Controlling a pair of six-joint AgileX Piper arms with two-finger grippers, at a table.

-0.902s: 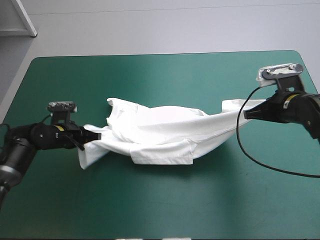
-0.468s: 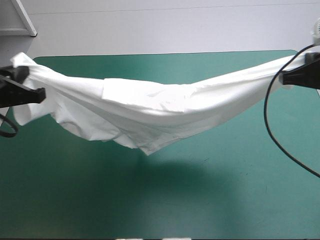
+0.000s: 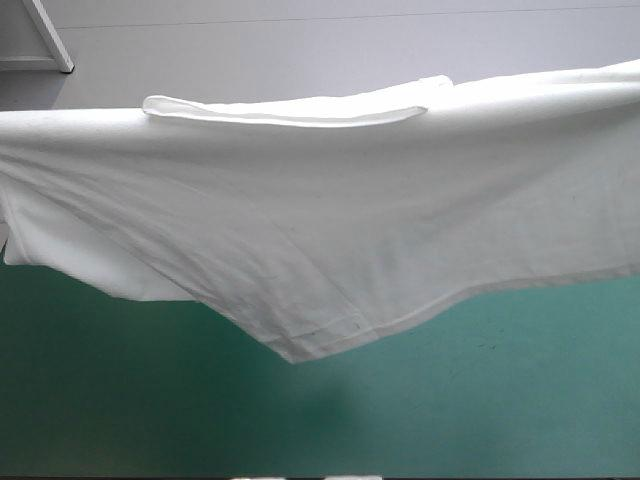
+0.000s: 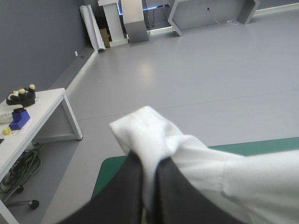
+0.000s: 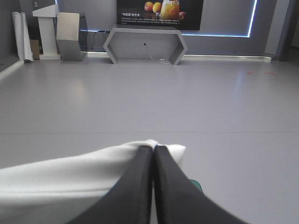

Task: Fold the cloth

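T-shirt [image 3: 330, 220] spread aloft, ends pinched by left gripper [image 4: 149, 161], right gripper [image 5: 153, 149]

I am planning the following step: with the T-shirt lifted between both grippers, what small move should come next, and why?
Probably lower both arms together to lay the T-shirt flat on the table. The left gripper and the right gripper are each shut on one end of it, and it hangs stretched in the air, sagging lowest near the middle.
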